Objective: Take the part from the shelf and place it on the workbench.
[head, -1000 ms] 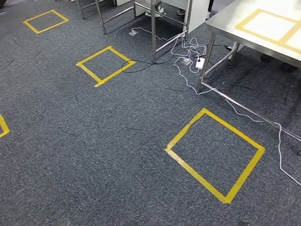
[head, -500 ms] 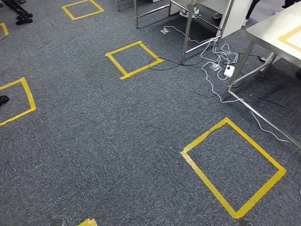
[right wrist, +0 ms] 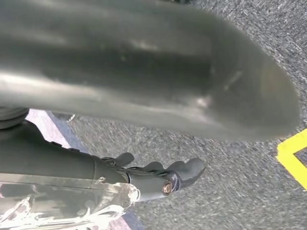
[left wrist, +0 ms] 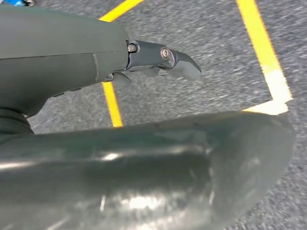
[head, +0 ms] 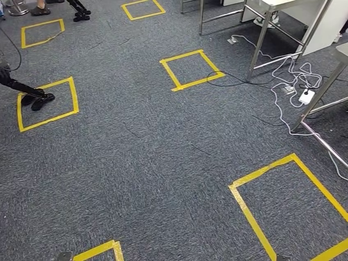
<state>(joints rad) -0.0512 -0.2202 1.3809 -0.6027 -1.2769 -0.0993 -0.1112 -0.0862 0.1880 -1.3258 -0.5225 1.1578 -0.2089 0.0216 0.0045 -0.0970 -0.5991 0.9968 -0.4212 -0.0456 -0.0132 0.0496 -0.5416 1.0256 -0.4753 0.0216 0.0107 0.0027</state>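
Both arms hang over grey carpet taped with yellow squares. Left hand holds nothing, fingers fairly straight; right hand, fingers extended, has a clear and crinkly wrap on it and holds nothing. Steel table legs stand far right; which arm is nearer the workbench, I can't tell.

You won't find the part in view; the clear, crinkled plastic, glinting, is a wrap on the right hand itself; the fingers grip nothing. Of the steel worktop, you see a corner and slanting legs standing on the carpet.
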